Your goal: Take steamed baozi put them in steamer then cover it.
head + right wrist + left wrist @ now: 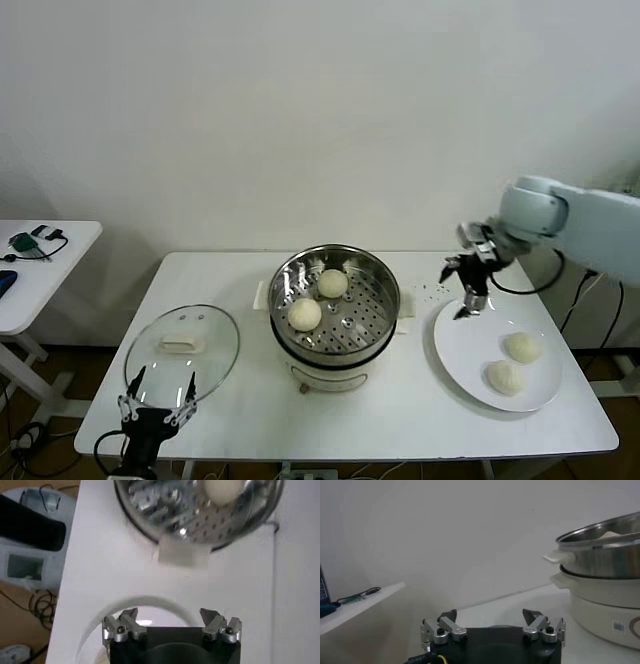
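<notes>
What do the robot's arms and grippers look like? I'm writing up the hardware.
The right arm has a smooth pale blue-grey shell with a black cable near its wrist. The right gripper and left gripper share a black body, silver metal finger mounts and dark fingertips. A yellow wire shows at the left gripper's base.

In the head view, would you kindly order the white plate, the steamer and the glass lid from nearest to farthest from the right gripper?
From the right gripper, open and empty:
1. White plate, just below it at the table's right end, holding two baozi.
2. Steamer, at the table's middle, to the gripper's left.
3. Glass lid, at the far left, near the left gripper.
</notes>
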`<act>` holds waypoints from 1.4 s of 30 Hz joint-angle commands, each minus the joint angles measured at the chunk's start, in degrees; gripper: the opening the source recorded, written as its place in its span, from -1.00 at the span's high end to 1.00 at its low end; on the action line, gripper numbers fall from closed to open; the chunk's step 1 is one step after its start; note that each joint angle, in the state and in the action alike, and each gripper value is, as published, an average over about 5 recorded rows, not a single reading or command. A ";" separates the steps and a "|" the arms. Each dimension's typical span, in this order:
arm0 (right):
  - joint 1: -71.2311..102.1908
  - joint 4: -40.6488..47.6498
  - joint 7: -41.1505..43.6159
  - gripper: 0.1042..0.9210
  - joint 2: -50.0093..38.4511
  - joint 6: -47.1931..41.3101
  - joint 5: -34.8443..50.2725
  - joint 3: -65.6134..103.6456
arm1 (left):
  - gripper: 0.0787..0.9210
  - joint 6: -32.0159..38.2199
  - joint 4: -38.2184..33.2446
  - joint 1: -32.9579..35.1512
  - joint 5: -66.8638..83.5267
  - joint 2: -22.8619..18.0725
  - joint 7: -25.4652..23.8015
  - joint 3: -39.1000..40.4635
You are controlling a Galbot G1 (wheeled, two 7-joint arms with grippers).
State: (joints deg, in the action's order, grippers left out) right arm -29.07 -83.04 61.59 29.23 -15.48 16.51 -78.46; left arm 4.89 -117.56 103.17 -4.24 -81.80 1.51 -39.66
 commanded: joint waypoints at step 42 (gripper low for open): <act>25.46 9.82 0.88 -0.47 0.95 1.94 -18.13 15.56 | -0.77 0.61 2.06 1.17 -1.28 -2.05 0.26 -0.48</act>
State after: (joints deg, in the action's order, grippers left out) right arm -3.50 -73.78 62.39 29.74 -13.54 -1.29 -62.19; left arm 5.44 -115.45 104.29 -5.57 -83.83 1.75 -40.18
